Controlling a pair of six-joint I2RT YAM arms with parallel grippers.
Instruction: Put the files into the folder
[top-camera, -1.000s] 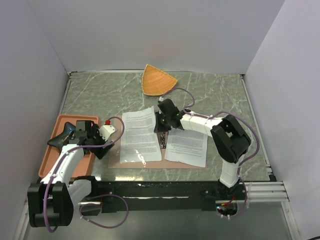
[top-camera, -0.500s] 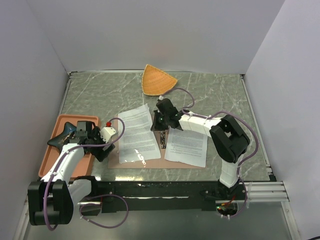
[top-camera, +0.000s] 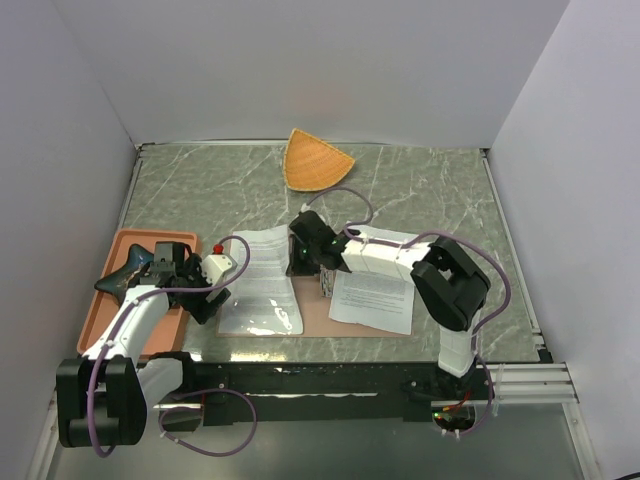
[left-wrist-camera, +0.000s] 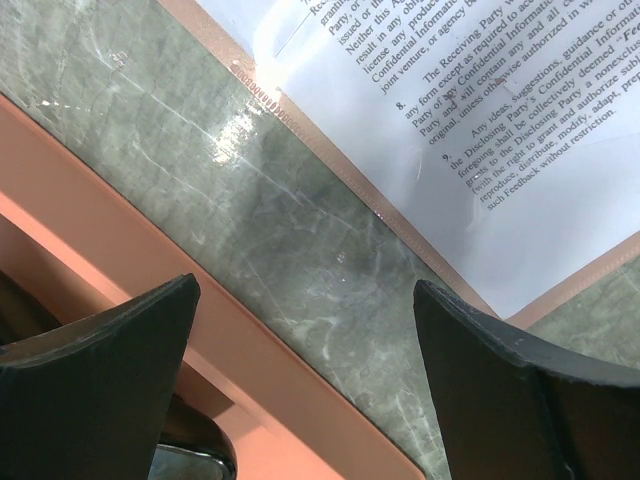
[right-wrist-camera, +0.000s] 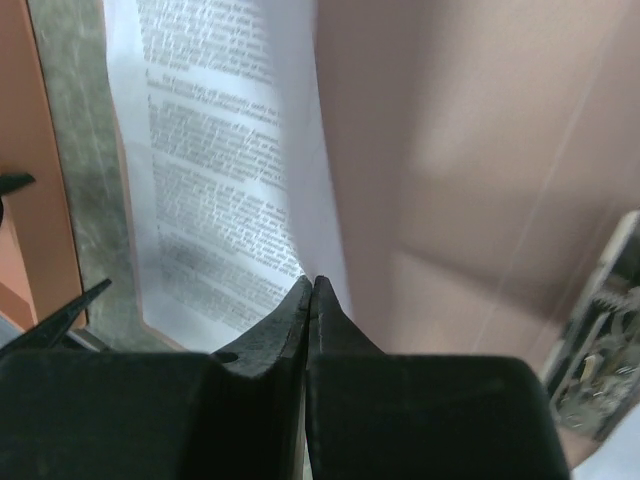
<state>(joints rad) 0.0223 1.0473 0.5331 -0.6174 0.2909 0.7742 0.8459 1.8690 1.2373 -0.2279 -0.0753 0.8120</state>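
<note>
The right end effector (right-wrist-camera: 312, 285) has its fingers pressed together, pinching the right-hand edge of the left sheet (right-wrist-camera: 210, 190). That edge curls up off the folder (right-wrist-camera: 450, 150), while the rest of the sheet lies on the folder's left half. A bare strip of reddish-brown card shows between this sheet and the right sheet (top-camera: 372, 293), which lies flat over the folder's right half. The small metal clip (right-wrist-camera: 600, 350) sits on that bare strip, just beside the right sheet's left edge. The right arm stretches leftward across the right sheet to reach the pinch point.

The left end effector (left-wrist-camera: 305, 290) is spread wide and holds nothing. It hovers over the marbled counter (left-wrist-camera: 150, 130), between the folder's left edge and the salmon-orange tray (left-wrist-camera: 110, 250). In its wrist view a thin margin of folder shows beyond the left sheet's border. A dark star-shaped object (top-camera: 128, 272) lies in the tray. An orange fan-shaped dish (top-camera: 318, 160) rests at the far side of the counter, well apart from the papers.
</note>
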